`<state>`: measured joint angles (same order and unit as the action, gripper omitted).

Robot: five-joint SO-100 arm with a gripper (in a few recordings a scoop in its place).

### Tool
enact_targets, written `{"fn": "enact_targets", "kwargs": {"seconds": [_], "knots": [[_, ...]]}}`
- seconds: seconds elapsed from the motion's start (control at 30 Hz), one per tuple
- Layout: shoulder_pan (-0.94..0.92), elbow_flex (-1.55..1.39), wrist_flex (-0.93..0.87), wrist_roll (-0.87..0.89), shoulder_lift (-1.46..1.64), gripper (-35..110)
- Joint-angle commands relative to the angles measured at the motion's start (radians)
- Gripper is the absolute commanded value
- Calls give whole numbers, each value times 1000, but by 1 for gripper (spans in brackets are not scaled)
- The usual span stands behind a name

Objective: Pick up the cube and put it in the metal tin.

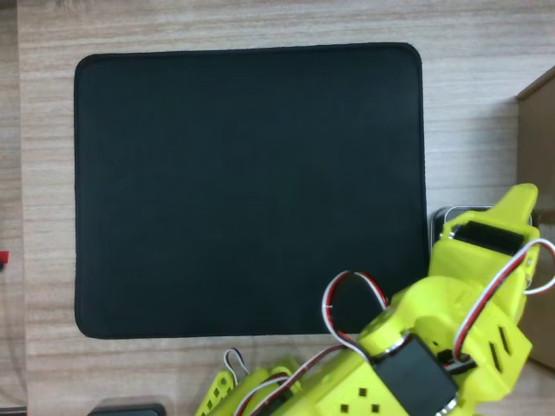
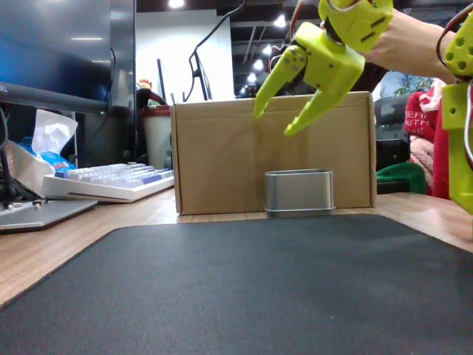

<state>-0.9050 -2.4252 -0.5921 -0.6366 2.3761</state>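
Wooden desk [image 1: 260, 26] from overhead carries a black mat [image 1: 247, 191], with the yellow arm [image 1: 451, 338] covering most of the tin [image 1: 439, 217] beside the mat's right edge, while the fixed view shows the gripper [image 2: 275, 123], fingers spread and empty, above the tin [image 2: 298, 191] before a cardboard box [image 2: 222, 155].

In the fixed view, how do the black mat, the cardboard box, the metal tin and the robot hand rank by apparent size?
Largest to smallest:
1. black mat, though it lies nearest the camera
2. cardboard box
3. hand
4. metal tin
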Motion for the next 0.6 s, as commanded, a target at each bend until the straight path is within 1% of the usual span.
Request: {"fn": "enact_targets", "kwargs": {"seconds": [0.0, 0.13, 0.3, 0.37, 0.43, 0.57], "knots": [[5, -15, 3, 6, 55, 18], [49, -6, 2, 69, 133, 15], [202, -37, -2, 147, 255, 12], [267, -87, 35, 158, 302, 11], [331, -187, 132, 192, 362, 11], [445, -227, 135, 304, 422, 9]]}}
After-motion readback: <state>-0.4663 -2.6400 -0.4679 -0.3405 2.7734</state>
